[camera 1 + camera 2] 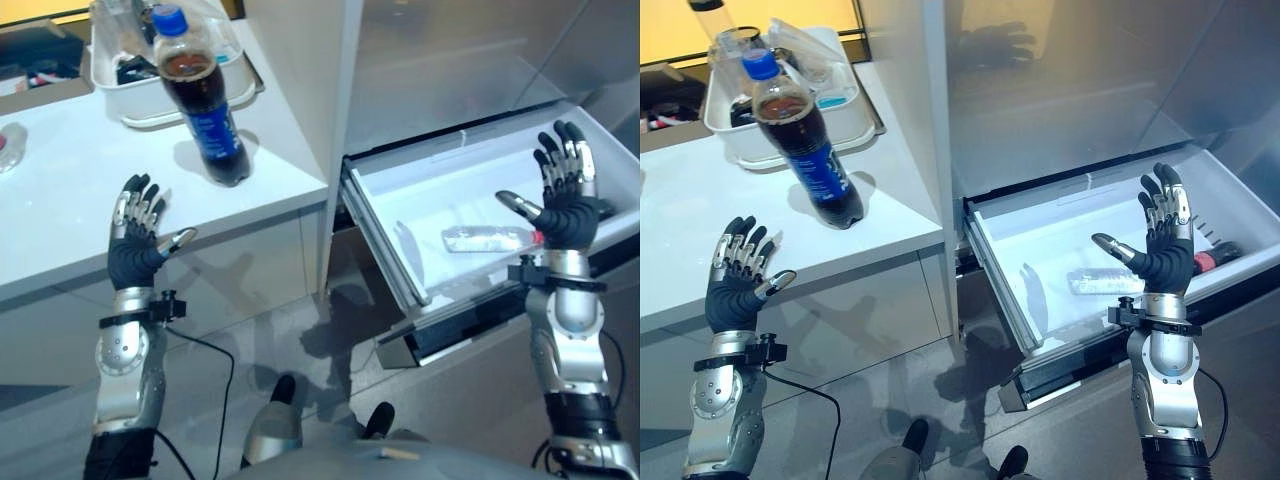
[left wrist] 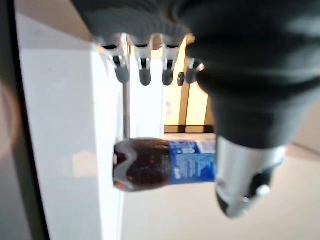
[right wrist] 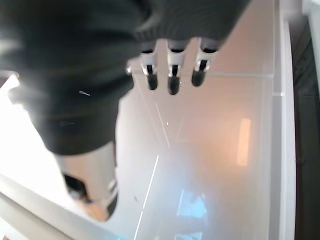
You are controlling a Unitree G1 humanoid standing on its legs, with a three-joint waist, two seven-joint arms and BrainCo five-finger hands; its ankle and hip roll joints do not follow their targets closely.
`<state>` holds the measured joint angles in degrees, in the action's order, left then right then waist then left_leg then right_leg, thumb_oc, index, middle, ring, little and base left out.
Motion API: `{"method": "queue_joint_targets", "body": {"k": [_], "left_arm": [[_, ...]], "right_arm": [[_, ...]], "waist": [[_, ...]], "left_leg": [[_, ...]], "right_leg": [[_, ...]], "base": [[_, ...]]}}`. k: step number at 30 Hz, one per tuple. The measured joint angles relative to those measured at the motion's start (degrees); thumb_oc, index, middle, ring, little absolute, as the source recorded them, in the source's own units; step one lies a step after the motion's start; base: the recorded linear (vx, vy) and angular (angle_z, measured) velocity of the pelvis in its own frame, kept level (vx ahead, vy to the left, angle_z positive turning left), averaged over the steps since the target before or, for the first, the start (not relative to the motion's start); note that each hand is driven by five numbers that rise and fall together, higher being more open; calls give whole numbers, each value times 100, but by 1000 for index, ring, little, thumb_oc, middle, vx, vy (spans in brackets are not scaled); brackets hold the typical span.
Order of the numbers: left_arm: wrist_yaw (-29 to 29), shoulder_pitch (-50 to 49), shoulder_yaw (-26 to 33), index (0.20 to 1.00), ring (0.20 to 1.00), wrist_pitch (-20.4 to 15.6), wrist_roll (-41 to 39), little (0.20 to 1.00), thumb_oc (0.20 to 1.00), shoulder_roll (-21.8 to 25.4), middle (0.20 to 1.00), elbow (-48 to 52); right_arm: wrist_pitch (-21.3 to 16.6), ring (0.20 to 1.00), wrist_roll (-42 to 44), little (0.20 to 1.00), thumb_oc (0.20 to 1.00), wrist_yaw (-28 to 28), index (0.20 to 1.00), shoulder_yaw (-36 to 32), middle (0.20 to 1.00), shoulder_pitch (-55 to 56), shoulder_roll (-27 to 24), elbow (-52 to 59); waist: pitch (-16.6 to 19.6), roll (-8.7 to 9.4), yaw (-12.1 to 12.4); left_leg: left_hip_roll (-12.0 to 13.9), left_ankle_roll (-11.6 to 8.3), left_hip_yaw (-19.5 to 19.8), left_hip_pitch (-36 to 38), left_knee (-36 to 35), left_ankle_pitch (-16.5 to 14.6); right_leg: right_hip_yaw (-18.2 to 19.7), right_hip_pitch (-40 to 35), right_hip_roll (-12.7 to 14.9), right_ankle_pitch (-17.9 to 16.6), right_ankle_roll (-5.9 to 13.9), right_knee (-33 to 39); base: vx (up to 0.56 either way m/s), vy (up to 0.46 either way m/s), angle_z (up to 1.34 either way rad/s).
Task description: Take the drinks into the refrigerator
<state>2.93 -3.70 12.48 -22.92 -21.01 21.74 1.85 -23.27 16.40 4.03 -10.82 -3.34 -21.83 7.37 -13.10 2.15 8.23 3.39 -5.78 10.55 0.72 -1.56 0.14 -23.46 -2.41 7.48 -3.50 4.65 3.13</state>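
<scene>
White counter (image 1: pixel 60 190) carries an upright cola bottle (image 1: pixel 205 105) near its edge, with a white tray (image 1: pixel 130 100) behind it. Refrigerator drawer (image 1: pixel 1040 240) stands pulled out, a clear bottle (image 1: pixel 1102 281) lying inside. Left hand (image 1: pixel 135 245) and right hand (image 1: pixel 1160 255) are raised with fingers spread, holding nothing.

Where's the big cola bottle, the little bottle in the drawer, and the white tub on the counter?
Cola bottle (image 1: pixel 205 105), left eye view, on its dark body above the blue label.
Small clear bottle (image 1: pixel 1102 281), right eye view, on its middle, lying in the open drawer.
White tub (image 1: pixel 740 133), right eye view, on its front wall.
</scene>
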Motion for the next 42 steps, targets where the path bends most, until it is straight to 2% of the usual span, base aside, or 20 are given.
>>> {"method": "queue_joint_targets", "body": {"k": [3, 9, 15, 22, 29, 35, 42], "left_arm": [[212, 147, 35, 1000, 1000, -5, 161, 1000, 1000, 294, 1000, -287], [425, 382, 48, 1000, 1000, -1, 281, 1000, 1000, 676, 1000, -609], [503, 409, 67, 1000, 1000, -12, 279, 1000, 1000, 820, 1000, -773], [656, 412, 447, 1000, 1000, -12, 282, 1000, 1000, 889, 1000, -1018], [746, 431, 480, 1000, 1000, -7, 277, 1000, 1000, 1051, 1000, -1240], [834, 418, 683, 1000, 1000, -6, 274, 1000, 1000, 1050, 1000, -1292], [932, 417, 726, 1000, 1000, -2, 272, 1000, 1000, 1053, 1000, -1306]], "right_arm": [[11, 1000, 17, 1000, 1000, -91, 1000, 20, 1000, -97, -12, 7], [20, 1000, 259, 1000, 1000, -298, 1000, 54, 1000, -198, -171, 67], [52, 1000, 403, 1000, 1000, -506, 1000, 280, 1000, -225, -225, 144], [101, 1000, 534, 1000, 1000, -671, 1000, 291, 1000, -229, -295, 159], [117, 1000, 633, 1000, 1000, -855, 1000, 487, 1000, -221, -390, 179], [118, 1000, 685, 1000, 1000, -963, 1000, 489, 1000, -204, -389, 288], [124, 1000, 738, 1000, 1000, -1034, 1000, 536, 1000, -188, -389, 290]], "waist": [[1, -1, 32], [22, 20, -160], [34, 28, -258], [30, 22, -284], [32, 25, -280], [57, 62, -305], [165, 214, -324]], "left_leg": [[58, -2, -228, 86, -55, 0], [88, 1, -514, 168, -140, 0], [132, 1, -782, 166, -186, 0], [160, 1, -1247, 393, -333, -1], [203, -21, -1528, 551, -345, -19], [263, -64, -1722, 670, -348, -51], [279, -75, -1907, 737, -348, -58]], "right_leg": [[211, 60, -41, -33, -34, -9], [500, 231, -58, -57, -49, -102], [796, 451, -115, -96, -85, -168], [1247, 575, -203, -183, -108, -164], [1518, 573, -294, -258, -149, -144], [1711, 572, -394, -324, -201, -135], [1904, 575, -452, -416, -232, -68]], "base": [[29, 23, -38], [7, 31, -24], [9, 42, -27], [20, 35, -32], [22, 20, -23], [16, 13, -20], [17, 17, -12]]}}
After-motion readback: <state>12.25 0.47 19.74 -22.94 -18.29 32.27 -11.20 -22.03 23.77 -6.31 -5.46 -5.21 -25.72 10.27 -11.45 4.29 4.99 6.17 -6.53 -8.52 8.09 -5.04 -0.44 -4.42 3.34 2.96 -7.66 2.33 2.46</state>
